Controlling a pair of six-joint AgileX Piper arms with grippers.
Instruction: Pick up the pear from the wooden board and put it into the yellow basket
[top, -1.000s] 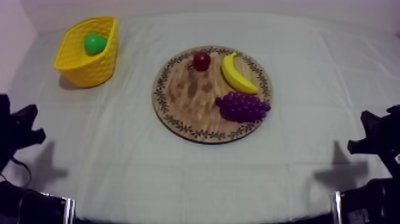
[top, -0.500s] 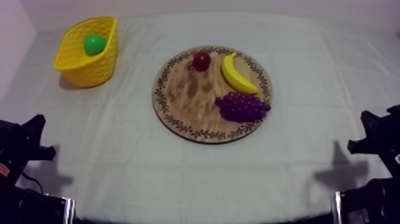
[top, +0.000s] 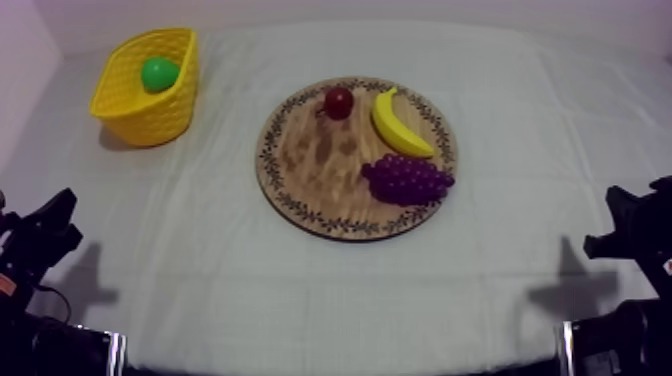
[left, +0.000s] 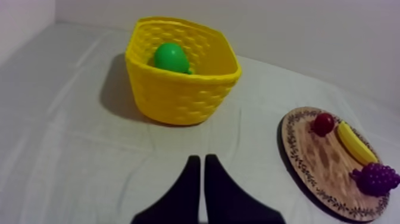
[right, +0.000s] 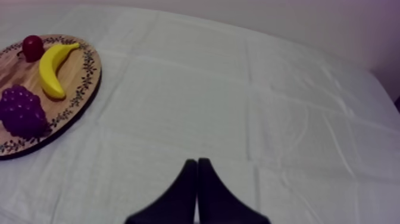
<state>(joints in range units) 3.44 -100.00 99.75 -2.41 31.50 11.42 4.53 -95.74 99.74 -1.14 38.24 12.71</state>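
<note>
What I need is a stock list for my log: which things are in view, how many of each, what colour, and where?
pear: 1, green, inside the basket
basket: 1, yellow, far left of the table
board: 1, wooden with a patterned rim, mid-table
small red fruit: 1, red, far side of the board
banana: 1, yellow, on the board beside the small red fruit
grapes: 1 bunch, purple, on the board's near right
cloth: 1, grey-white, covering the table
left fingers: 2, black, together, facing the basket
right fingers: 2, black, together, over bare cloth
</note>
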